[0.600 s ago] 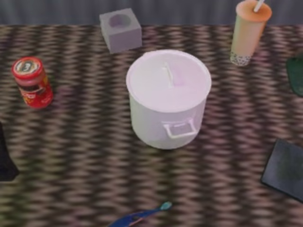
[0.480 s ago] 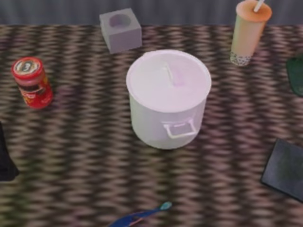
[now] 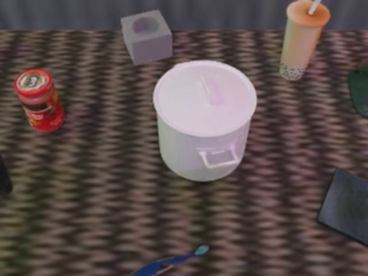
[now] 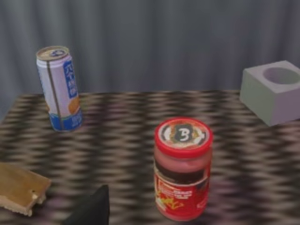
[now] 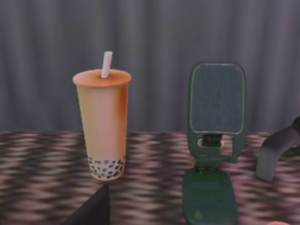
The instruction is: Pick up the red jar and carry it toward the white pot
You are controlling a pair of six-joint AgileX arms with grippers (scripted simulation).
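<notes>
The red jar (image 3: 38, 100) stands upright at the table's left, its round lid marked with a 3. In the left wrist view the red jar (image 4: 183, 168) is close ahead, untouched. My left gripper (image 3: 3, 175) shows only as a dark sliver at the left edge, nearer the front than the jar. It is open, and one dark finger (image 4: 93, 208) shows beside the jar with nothing held. The white pot (image 3: 204, 118) sits mid-table, lid on, its handle toward the front. My right gripper is open and parked, with one finger (image 5: 93, 208) showing.
A grey cube box (image 3: 146, 35) stands behind the pot and an orange cup with a straw (image 3: 303, 37) at the back right. A green stand (image 3: 359, 92) and a dark slab (image 3: 345, 204) lie at the right, a blue brush (image 3: 169, 263) at the front. A drink can (image 4: 58, 86) and a wooden piece (image 4: 18, 187) are near the jar.
My left arm has drawn back toward the left edge, so less of it shows in the top view. The jar and pot have not moved.
</notes>
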